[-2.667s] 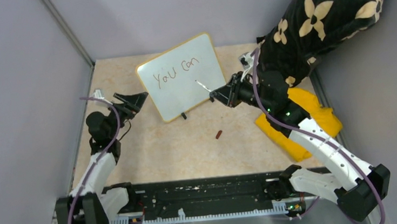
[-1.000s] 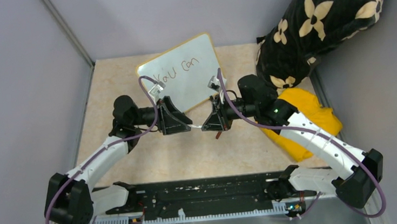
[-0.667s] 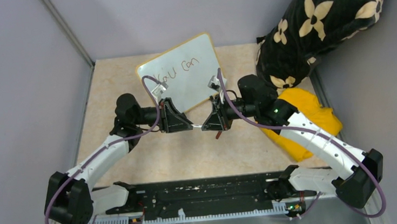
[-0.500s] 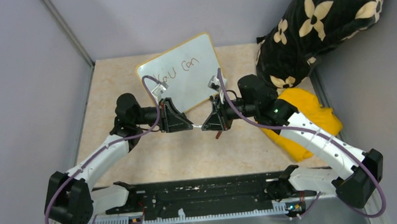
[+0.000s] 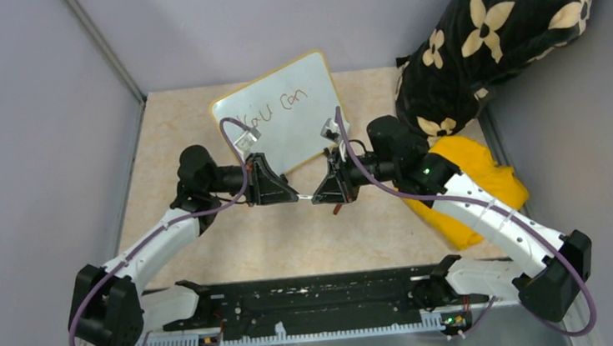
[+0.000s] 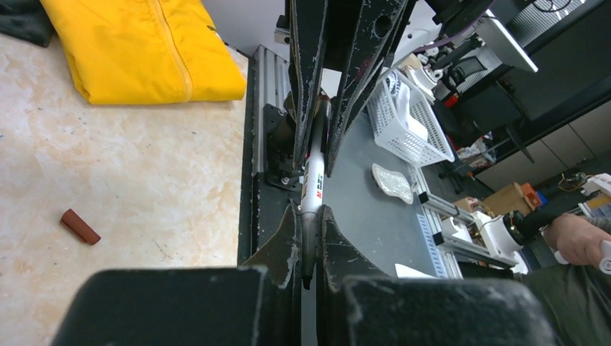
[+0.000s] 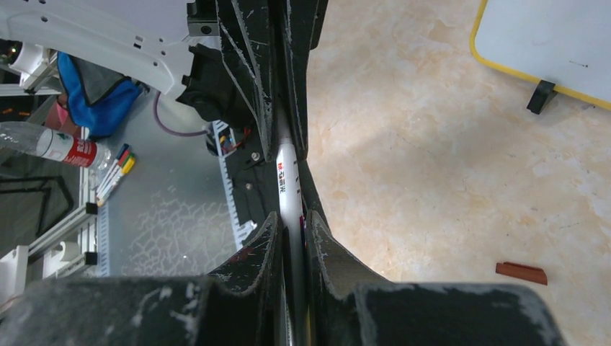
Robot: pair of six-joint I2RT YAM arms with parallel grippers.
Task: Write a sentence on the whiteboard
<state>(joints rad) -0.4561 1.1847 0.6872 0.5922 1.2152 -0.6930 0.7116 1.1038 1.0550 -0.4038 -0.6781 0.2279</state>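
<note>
You're mid-handover: left gripper and right gripper both clamp the pen, so free one and carry it a short way to the whiteboard.

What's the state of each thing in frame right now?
left gripper, shut on the marker
right gripper, shut on the marker's other end
whiteboard, standing on its feet, untouched
sentence, unfinished, reads "you can"
red-brown piece, lying loose on the table
yellow cloth, folded flat
</note>
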